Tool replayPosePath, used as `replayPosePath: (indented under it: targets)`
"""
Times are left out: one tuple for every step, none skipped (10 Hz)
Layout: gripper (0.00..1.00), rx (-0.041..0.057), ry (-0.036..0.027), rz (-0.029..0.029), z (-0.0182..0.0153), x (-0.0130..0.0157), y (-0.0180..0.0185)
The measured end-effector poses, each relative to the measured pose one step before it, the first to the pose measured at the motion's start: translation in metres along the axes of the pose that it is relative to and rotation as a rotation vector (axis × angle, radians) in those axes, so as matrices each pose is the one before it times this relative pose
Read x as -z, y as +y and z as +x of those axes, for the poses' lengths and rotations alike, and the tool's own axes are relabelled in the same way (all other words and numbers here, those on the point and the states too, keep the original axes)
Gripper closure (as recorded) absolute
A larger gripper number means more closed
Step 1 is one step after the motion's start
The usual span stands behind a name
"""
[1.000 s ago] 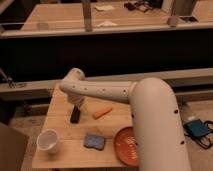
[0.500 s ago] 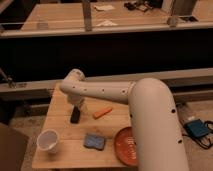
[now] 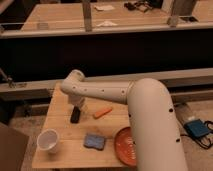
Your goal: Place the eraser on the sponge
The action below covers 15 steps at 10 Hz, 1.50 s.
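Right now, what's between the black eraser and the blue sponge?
Only bare tabletop between eraser and sponge, in the camera view. The gripper hangs just over the eraser.

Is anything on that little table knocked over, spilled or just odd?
Nothing stands out. The white cup stands upright, and the eraser, orange stick and sponge lie flat on the table, nothing spilled. The orange plate is partly hidden by the arm. The gripper hangs open over the eraser.

The hand [image 3: 76, 107], jaws apart, sits directly over the black eraser [image 3: 75, 117] on the worktop [image 3: 70, 152], blue sponge [image 3: 94, 141] lying nearby.
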Motion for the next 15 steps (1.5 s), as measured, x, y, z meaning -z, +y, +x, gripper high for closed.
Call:
replayPosePath:
  targets:
    - [0.20, 0.00318, 0.00030, -0.00086, 0.00038, -0.00240, -0.00006]
    - [0.20, 0.00291, 0.00151, -0.00048, 0.00057, -0.00155, -0.00014]
    - [0.20, 0.00336, 0.00017, -0.00136, 0.00020, -0.00266, 0.00032]
    - [0.20, 0.00384, -0.00058, 0.00010, 0.00009, -0.00332, 0.00024]
    - [0.20, 0.00095, -0.00065, 0.00073, -0.00024, -0.00187, -0.00010]
    - [0.20, 0.00049, -0.00049, 0.00118, -0.00030, -0.00170, -0.00024]
    - [0.20, 0.00114, 0.00166, -0.00035, 0.00059, -0.00245, 0.00051]
    - [0.20, 0.00076, -0.00104, -0.00095, -0.00012, -0.00217, 0.00052]
    - [0.20, 0.00044, -0.00129, -0.00120, 0.00005, -0.00210, 0.00071]
    - [0.20, 0.00035, -0.00288, -0.00022, -0.00042, -0.00215, 0.00034]
    - [0.20, 0.00134, -0.00261, 0.00000, 0.00005, -0.00190, 0.00042]
    - [0.20, 0.00140, -0.00203, 0.00001, -0.00010, -0.00158, 0.00041]
    - [0.20, 0.00189, -0.00198, -0.00059, -0.00018, -0.00287, 0.00072]
    - [0.20, 0.00088, -0.00085, 0.00052, -0.00022, -0.00151, 0.00023]
    - [0.20, 0.00131, -0.00137, -0.00017, -0.00043, -0.00168, 0.00034]
